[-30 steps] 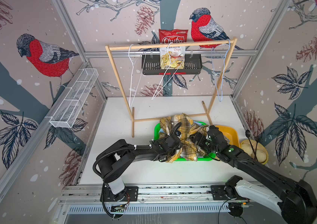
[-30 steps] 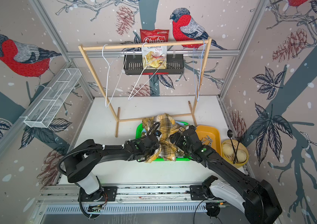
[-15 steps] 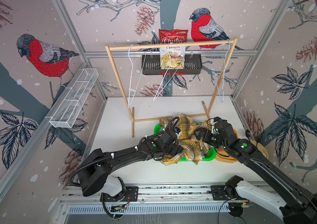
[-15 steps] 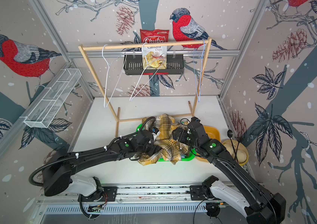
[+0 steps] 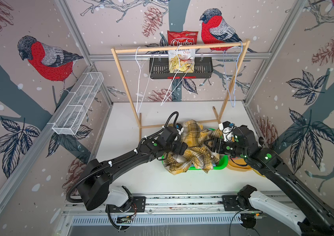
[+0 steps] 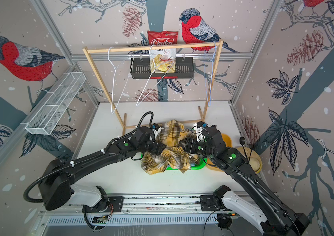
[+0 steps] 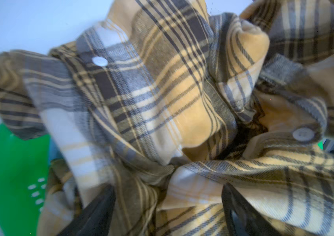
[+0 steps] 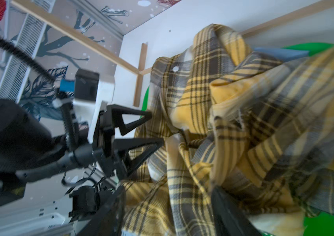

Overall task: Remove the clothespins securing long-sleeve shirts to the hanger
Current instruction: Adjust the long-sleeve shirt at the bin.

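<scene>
A mustard-yellow plaid long-sleeve shirt [image 5: 192, 161] [image 6: 168, 161] lies crumpled over a green basket [image 5: 221, 164]. It is off the hangers. My left gripper [image 5: 184, 150] [image 7: 167, 190] hovers above the shirt's left side, open, with folds of plaid lying loose below its empty fingers. My right gripper [image 5: 212, 145] [image 8: 168, 192] faces it from the right, its jaws apart and empty above the same shirt. A strip of light blue cloth [image 8: 280, 53] shows behind the plaid. No clothespins show in any view.
A wooden rack [image 5: 180, 47] at the back carries two bare white hangers [image 5: 141, 81] and a bare blue hanger [image 5: 231, 81]. Behind it hang a chips bag [image 5: 182, 51] and a black basket [image 5: 203, 69]. A yellow bin [image 5: 239, 165] stands right of the green basket, and a wire basket [image 5: 78, 106] is on the left wall.
The left gripper has opened and its arm has lifted. The right gripper has risen and its jaws have narrowed. The shirt pile has shifted.
</scene>
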You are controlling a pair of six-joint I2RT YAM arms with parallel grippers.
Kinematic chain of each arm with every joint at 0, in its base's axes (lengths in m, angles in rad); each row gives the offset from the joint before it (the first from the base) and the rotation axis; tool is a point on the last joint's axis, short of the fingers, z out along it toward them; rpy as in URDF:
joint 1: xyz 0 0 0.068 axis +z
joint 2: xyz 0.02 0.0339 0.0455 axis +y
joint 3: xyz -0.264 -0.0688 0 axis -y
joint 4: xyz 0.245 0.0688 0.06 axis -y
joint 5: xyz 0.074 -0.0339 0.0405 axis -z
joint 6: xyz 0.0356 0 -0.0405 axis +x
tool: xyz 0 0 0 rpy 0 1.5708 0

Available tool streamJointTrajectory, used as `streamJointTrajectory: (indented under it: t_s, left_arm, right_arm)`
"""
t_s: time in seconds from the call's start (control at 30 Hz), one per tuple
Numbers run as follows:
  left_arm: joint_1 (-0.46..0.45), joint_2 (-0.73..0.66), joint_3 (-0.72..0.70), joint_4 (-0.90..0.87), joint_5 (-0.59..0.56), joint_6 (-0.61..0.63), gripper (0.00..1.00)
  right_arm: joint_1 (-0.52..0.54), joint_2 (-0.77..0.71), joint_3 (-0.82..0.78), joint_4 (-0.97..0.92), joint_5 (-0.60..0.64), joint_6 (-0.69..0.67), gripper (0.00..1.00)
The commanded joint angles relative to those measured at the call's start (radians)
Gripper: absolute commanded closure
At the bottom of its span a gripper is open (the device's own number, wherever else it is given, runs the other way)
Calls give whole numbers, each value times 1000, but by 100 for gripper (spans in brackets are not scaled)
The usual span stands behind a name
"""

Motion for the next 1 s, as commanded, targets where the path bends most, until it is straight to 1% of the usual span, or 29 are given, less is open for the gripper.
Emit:
streamJointTrajectory:
  t_s: [0.0, 0.03, 0.13, 0.2, 0.23, 0.3, 0.4, 0.53, 0.63, 0.7, 0.77, 0.93, 0.97]
  left_arm:
    - [36, -15, 9, -10, 37, -6, 18]
    - [48, -18, 39, -6, 53, -8, 17]
    - [90, -31, 40, 30, 129, -28, 15]
    - [116, -31, 48, 61, 160, -44, 14]
    - [127, -23, 60, 72, 172, -48, 14]
    - [148, 3, 100, 89, 202, -54, 13]
    - [191, 73, 173, 105, 240, -63, 12]
    - [225, 202, 283, 100, 281, -49, 9]
    - [233, 308, 374, 66, 310, -21, 9]
    - [233, 374, 432, 33, 341, -4, 12]
    - [226, 410, 452, 26, 358, -2, 14]
    - [213, 423, 420, 13, 349, 17, 24]
    - [211, 421, 408, 13, 351, 17, 27]
  right_arm:
    - [23, -6, 11, -57, -62, -26, 37]
    - [34, -8, 8, -57, -69, -31, 37]
    - [69, -7, -3, -23, -87, -33, 37]
    - [98, 15, -15, 12, -124, -32, 37]
    - [117, 27, -25, 32, -131, -32, 39]
    - [160, 55, -48, 61, -125, -31, 48]
    - [198, 87, -80, 94, -160, -33, 52]
    - [219, 95, -123, 127, -184, -28, 54]
    - [219, 103, -169, 174, -194, -27, 53]
    - [212, 135, -196, 208, -194, -35, 54]
    - [198, 178, -213, 244, -207, -48, 56]
    - [121, 327, -216, 296, -237, -101, 58]
    - [101, 353, -219, 313, -242, -110, 60]
